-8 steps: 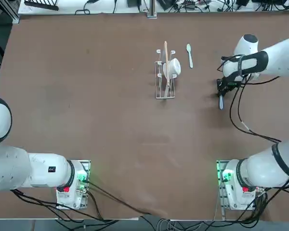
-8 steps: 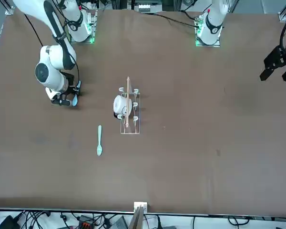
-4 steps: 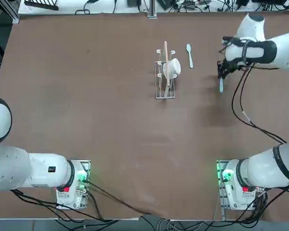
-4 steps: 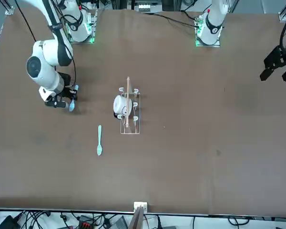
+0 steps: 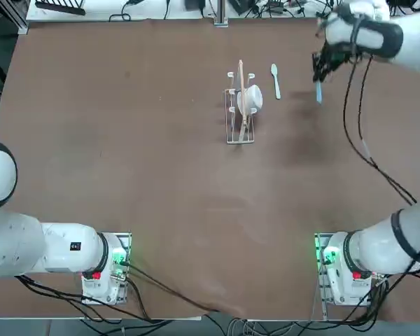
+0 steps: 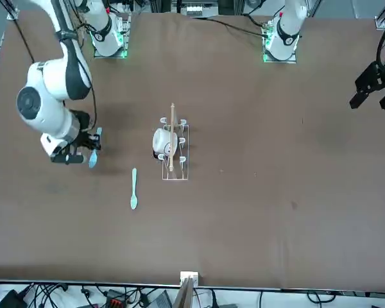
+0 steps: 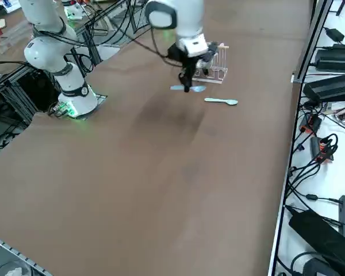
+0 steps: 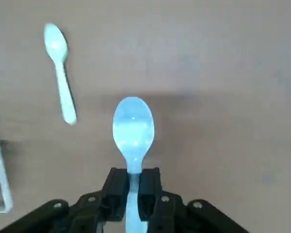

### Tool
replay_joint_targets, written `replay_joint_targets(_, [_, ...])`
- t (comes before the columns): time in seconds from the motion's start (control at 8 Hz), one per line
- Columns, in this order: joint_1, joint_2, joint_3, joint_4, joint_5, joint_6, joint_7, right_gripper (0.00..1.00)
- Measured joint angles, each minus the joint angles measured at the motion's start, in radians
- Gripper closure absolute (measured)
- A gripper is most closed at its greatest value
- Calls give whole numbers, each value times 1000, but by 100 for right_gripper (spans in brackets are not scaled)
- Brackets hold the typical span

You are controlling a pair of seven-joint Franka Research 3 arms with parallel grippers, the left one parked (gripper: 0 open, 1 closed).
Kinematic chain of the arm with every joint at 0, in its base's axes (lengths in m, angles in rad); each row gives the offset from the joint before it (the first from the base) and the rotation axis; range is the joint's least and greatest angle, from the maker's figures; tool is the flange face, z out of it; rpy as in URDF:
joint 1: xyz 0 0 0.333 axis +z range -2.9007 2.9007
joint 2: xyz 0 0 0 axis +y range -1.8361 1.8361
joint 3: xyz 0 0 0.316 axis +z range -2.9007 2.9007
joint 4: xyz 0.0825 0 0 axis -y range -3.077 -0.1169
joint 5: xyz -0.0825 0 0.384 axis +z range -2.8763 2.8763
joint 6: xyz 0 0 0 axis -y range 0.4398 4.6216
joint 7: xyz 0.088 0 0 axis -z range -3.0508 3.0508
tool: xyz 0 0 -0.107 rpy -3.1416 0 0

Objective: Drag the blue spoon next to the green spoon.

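Note:
My right gripper [image 5: 319, 75] is shut on the thin handle of the blue spoon [image 5: 318, 92], far on the table's right side. In the wrist view the spoon's oval bowl [image 8: 133, 127] sticks out past the black fingertips [image 8: 117, 183]. The spoon is level and well clear of the brown tabletop. The green spoon [image 5: 275, 80] lies flat a short way to the left of it, between the gripper and a wire rack. The front view has the gripper [image 6: 88, 147] with the blue spoon [image 6: 93, 158] behind and left of the green spoon [image 6: 133, 190].
A small wire rack [image 5: 240, 110] holding a white cup [image 5: 252, 98] and a wooden stick stands left of the green spoon. The table's far edge [image 5: 217, 21], with cables behind it, runs close beyond the gripper.
My right gripper has carried the blue spoon toward the table's far edge, coming level with the green spoon. The green spoon and rack have stayed put.

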Motion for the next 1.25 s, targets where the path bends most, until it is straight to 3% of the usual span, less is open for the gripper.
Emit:
replay_joint_targets(0.25, [1, 146, 0, 198, 0, -44, -20, 85])
replay_joint_targets(0.62, [23, 340, 1, 380, 0, -53, -59, 85])
replay_joint_targets(0.88, [39, 422, 1, 456, 0, -49, -59, 85])
replay_joint_targets(1.25, [45, 502, -2, 485, 0, -3, -59, 85])
